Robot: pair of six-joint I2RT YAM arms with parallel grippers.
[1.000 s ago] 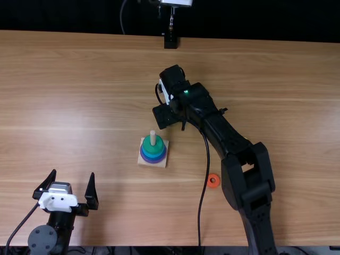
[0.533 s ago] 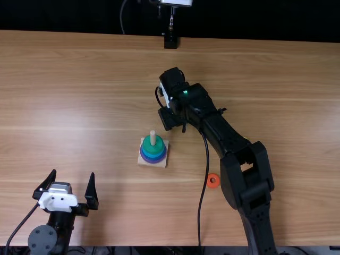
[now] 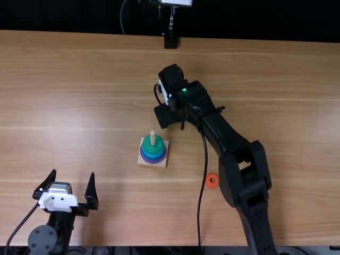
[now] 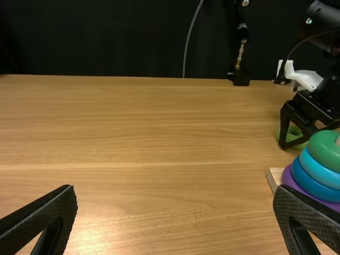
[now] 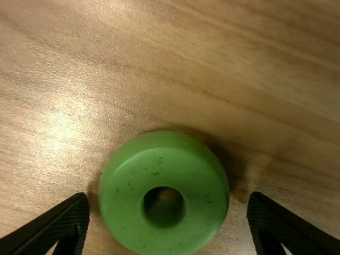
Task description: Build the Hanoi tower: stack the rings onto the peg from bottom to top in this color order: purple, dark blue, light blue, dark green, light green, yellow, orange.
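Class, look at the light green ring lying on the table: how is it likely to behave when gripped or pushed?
The light green ring looks thick and solid, so it should hold its shape when squeezed. Its shiny, rounded side may be slightly slippery. Lying flat, it would more likely slide than roll.

Counting one peg (image 3: 153,137), one base (image 3: 144,161) beneath it, four stacked rings (image 3: 153,151) around it, three loose rings (image 5: 164,144) off it, two arms (image 3: 228,130) flanking it.
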